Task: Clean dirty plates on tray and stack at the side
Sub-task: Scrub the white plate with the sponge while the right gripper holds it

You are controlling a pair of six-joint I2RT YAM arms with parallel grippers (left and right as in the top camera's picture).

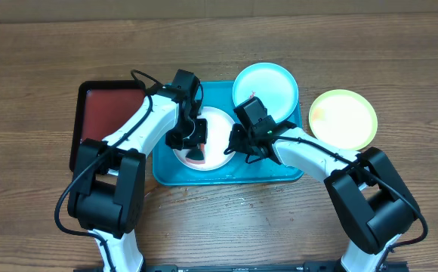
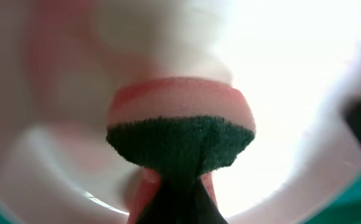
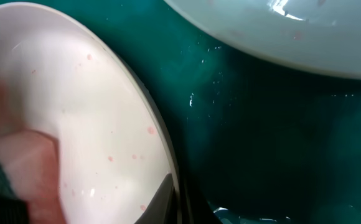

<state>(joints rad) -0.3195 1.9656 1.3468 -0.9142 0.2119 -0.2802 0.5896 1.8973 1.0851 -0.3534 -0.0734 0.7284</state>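
Note:
The white plate (image 1: 215,125) lies in the turquoise tray (image 1: 226,175) and has small red specks, seen in the right wrist view (image 3: 93,93). My left gripper (image 1: 194,147) is shut on a pink sponge with a dark green pad (image 1: 195,156) and presses it on the white plate (image 2: 292,74). The sponge fills the middle of the left wrist view (image 2: 180,118). My right gripper (image 1: 236,145) pinches the white plate's right rim (image 3: 175,202). The pale cyan plate (image 1: 268,87) rests on the tray's far right corner. The yellow-green plate (image 1: 343,119) lies on the table right of the tray.
A black tray with a red inside (image 1: 109,113) sits to the left of the turquoise tray, with a small gap between them. The wooden table extends around both trays. The two arms meet over the middle of the turquoise tray.

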